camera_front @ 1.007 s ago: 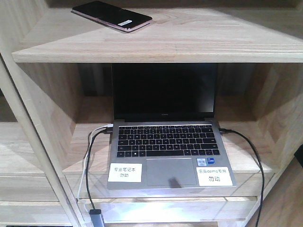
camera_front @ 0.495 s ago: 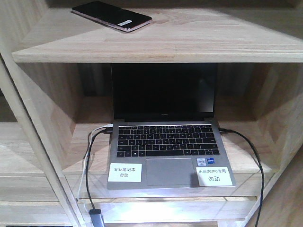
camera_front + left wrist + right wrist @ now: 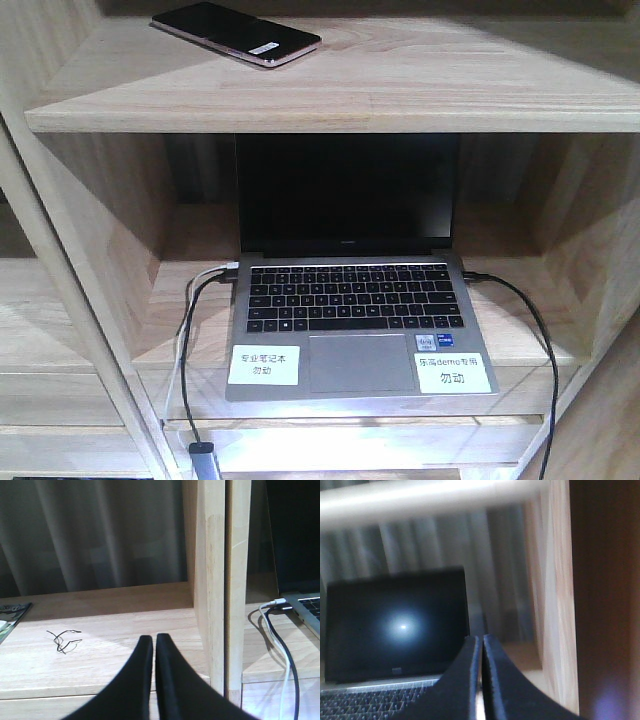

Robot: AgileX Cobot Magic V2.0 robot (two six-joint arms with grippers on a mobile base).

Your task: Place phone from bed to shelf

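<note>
The black phone with its pinkish rim and white sticker lies flat on the upper tier of the light wooden shelf, toward the left. No gripper touches it. My left gripper is shut with nothing in it, hovering over a lower shelf board left of an upright panel. In front of the laptop's right side, my right gripper is also shut and empty. The bed is out of view.
An open grey laptop with two white labels sits on the tier below the phone, with cables plugged in on both sides. A thin black wire loop and a magazine corner lie on the left board.
A shadow on the laptop's trackpad and a black shape at the right edge have gone from the front view. The phone has not moved.
</note>
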